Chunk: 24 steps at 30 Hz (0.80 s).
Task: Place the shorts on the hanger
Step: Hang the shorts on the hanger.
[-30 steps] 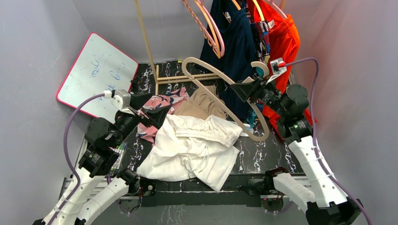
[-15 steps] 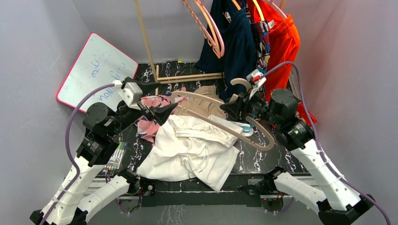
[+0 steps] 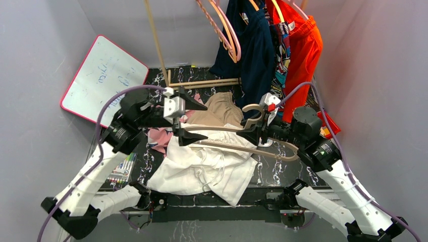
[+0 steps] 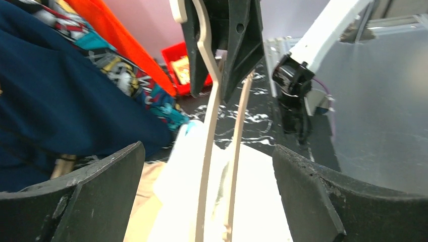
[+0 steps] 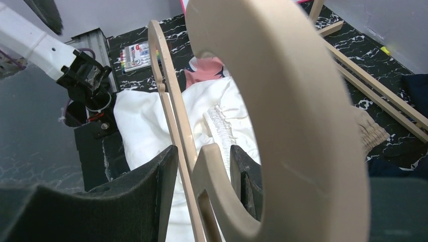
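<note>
right gripper [image 3: 251,133] clamped on the hanger [image 4: 207,166] at the neck just under the hook; hanger lies nearly flat, well above the shorts [image 3: 202,169], hook toward the back, one arm pointing at the left arm; left gripper [image 3: 206,122] wide open, nothing in it, jaws straddling the tip of that hanger arm with a gap on both sides in the left wrist view; shorts spread crumpled on the table [image 3: 282,174], gathered waistband up under the hanger, drawstring loose across the front, one hem near the front edge; not on the hanger yet

step in hand, my read: taking the tip of the hanger arm in the left gripper

risks: tan shorts [image 3: 217,108] sit touching the back of the white ones, a reach slightly too far back would pick the wrong garment or both; hanger is held at a single spot on the neck, so any push from fabric on the long arm may swivel it in the grip; hanger arm could ride over the top layer and just shove the shorts toward the front edge; drawstring may catch the hanger tip
</note>
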Motion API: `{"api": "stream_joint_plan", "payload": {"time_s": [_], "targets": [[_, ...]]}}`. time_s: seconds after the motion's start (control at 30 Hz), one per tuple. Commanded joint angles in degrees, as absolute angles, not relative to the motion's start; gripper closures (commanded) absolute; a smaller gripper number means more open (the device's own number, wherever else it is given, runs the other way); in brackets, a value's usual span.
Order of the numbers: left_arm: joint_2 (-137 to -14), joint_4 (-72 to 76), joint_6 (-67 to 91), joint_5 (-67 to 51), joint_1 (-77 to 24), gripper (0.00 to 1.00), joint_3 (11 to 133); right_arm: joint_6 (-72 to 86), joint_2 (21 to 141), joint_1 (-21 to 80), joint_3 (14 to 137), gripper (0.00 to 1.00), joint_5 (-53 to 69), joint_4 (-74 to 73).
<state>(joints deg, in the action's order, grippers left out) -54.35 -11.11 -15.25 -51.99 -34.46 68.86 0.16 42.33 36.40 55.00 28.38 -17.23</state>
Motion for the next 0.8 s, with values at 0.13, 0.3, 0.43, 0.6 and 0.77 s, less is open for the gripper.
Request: {"api": "stream_joint_plan", "payload": {"time_s": [0.13,0.3,0.43,0.6,0.77], "targets": [[-62.18,-16.55,-13.45,-56.75,-37.95,0.09,73.94,-1.84,40.95,36.80,55.44,1.00,29.29,-14.89],[-64.37,-17.19,-10.45,-55.98,-38.32,0.18,74.11,-1.93,40.29,36.88,55.47,1.00,29.33,-14.99],[-65.88,-17.58,-10.34,-55.34,-38.60,0.30,73.50,-1.84,40.17,36.98,55.53,1.00,29.63,-14.77],[-67.71,-17.73,-10.12,-55.08,-39.08,0.55,72.95,-1.67,40.07,36.97,55.80,1.00,29.98,-14.59],[-68.71,-17.83,-10.02,-55.26,-39.40,0.73,73.04,-1.19,39.90,37.03,55.72,1.00,30.30,-14.41]]}}
